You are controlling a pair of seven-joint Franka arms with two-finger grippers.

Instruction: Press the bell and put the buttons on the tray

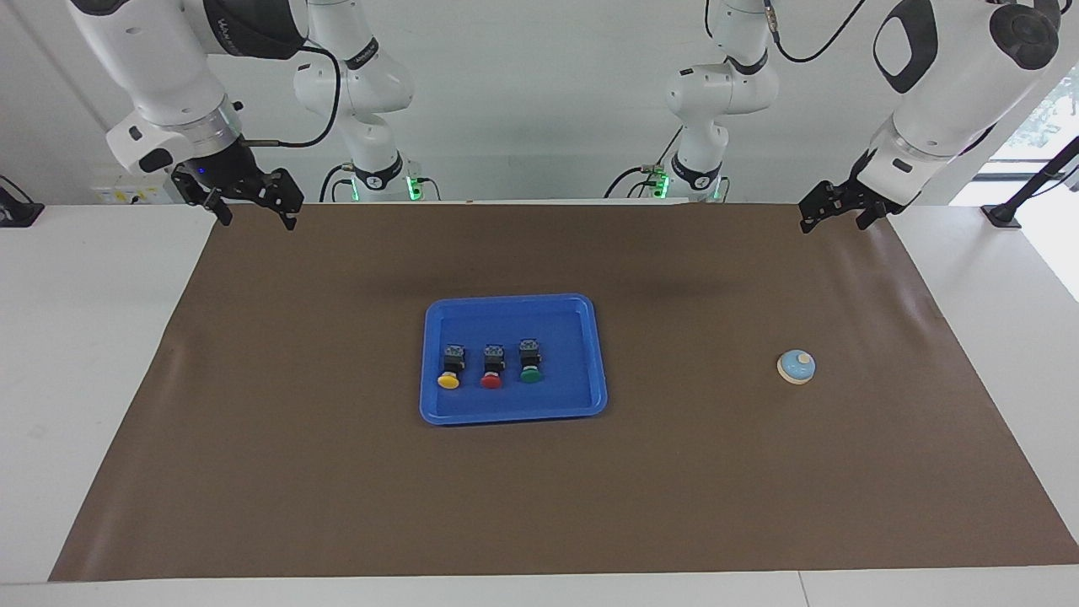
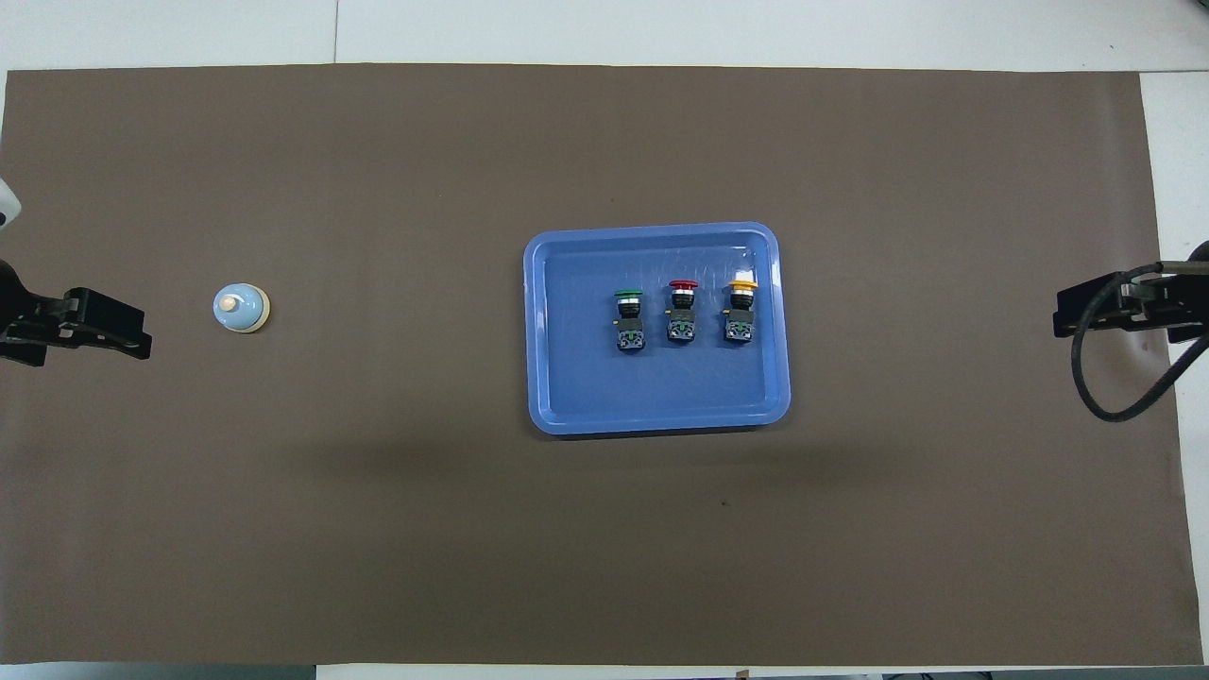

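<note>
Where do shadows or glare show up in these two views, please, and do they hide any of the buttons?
Facing view: soft dark bands lie on the brown mat nearer the robots than the tray; daylight glares at a window. Overhead view: a broad dim band crosses the mat nearer the robots than the tray; a small highlight sits by the yellow button. No button is hidden.

Brown mat (image 1: 337,472) (image 2: 378,529) lies flat over most of a white table (image 1: 93,337) (image 2: 661,28), bare white margins showing at the ends and edges. Faint creases in the mat near the end edges. White wall (image 1: 539,101) rises past the table's robot end. Small black fixture (image 1: 17,211) sits on the white margin at one corner.
</note>
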